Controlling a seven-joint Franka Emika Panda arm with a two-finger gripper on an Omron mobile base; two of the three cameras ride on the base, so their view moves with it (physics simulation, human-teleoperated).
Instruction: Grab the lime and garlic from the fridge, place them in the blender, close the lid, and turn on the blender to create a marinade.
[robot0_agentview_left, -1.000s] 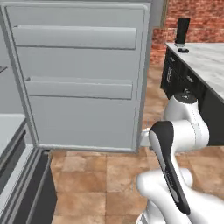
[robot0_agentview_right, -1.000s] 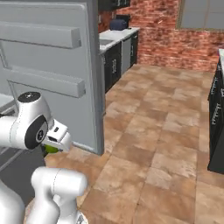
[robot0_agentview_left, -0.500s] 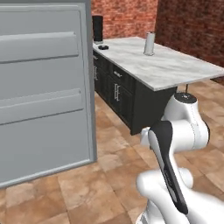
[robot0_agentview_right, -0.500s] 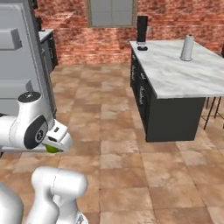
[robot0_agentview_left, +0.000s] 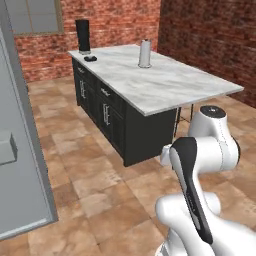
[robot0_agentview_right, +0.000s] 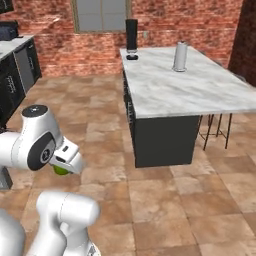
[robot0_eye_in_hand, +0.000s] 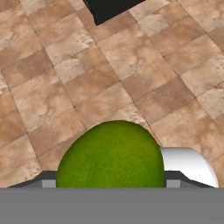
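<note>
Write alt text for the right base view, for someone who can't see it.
A white robot arm at lower left carries a lime in its gripper above a brown tiled floor. Ahead stands a dark kitchen island with a marble top, bearing a black blender, its lid and a pale grey roll.

I'm looking at a home kitchen. A marble-topped island desk (robot0_agentview_left: 165, 85) on dark panelled cabinets with silver handles (robot0_agentview_left: 105, 114) stands on a brown tiled floor (robot0_agentview_right: 165, 200), with red brick walls (robot0_agentview_right: 175, 22) and a grey window (robot0_agentview_right: 101, 15) behind. A black blender (robot0_agentview_right: 131, 35) sits at the desk's far end, a fridge door (robot0_agentview_left: 20, 165) hangs open at my left, and more counter units (robot0_agentview_right: 15, 65) line the far side.
</note>
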